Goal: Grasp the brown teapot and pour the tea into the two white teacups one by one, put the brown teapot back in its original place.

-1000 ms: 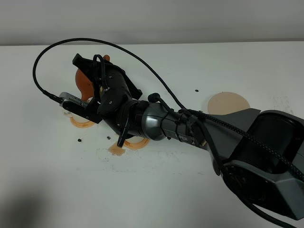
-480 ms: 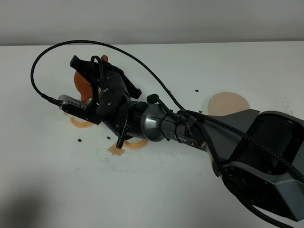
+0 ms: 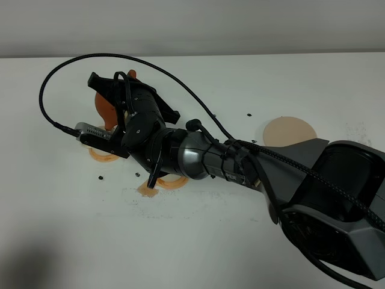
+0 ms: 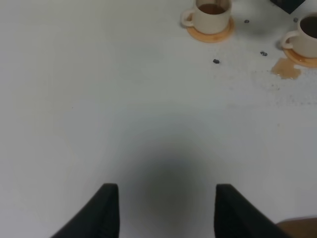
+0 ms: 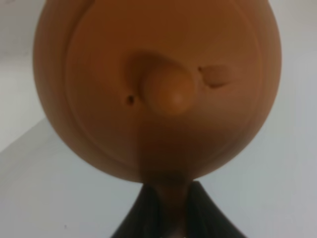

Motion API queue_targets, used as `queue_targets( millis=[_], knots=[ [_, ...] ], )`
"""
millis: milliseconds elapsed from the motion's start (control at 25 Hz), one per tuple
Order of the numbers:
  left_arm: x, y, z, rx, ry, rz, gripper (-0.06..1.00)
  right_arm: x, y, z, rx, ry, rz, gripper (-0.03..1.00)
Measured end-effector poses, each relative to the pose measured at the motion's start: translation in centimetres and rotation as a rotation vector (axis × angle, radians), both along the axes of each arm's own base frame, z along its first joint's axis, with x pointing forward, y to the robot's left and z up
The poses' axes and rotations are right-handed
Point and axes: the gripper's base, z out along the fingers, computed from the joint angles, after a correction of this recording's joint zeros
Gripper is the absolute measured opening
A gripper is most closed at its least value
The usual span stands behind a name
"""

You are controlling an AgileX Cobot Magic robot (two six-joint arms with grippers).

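Observation:
The brown teapot [image 3: 104, 105] hangs tilted above the table's left part, with my right gripper [image 3: 118, 103] shut on its handle. The right wrist view is filled by the teapot [image 5: 158, 84], lid and knob facing the camera, the handle pinched between the fingers [image 5: 148, 210]. In the left wrist view, one white teacup [image 4: 212, 15] holding brown tea stands on an orange coaster, and a second teacup [image 4: 305, 38] sits at the frame's edge. My left gripper [image 4: 166, 213] is open over bare table. The beige coaster [image 3: 290, 130] lies bare at the right. From the high camera the arm hides both cups.
Two orange coasters [image 3: 101, 155] [image 3: 172, 181] peek out under the right arm. A small tea puddle [image 3: 146, 191] [image 4: 286, 69] and dark specks mark the white table [image 3: 198, 241]. A black cable [image 3: 90, 57] loops over the wrist.
The right wrist with the teapot has stayed in place. The grip has held.

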Motion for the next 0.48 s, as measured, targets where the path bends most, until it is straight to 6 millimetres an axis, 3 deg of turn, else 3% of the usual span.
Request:
queue_targets(
  millis=[480],
  knots=[
    [0.0,0.0,0.0,0.0,0.0,0.0,0.46,0.02,0.0,-0.01,-0.015,-0.002,0.008,0.12]
  ],
)
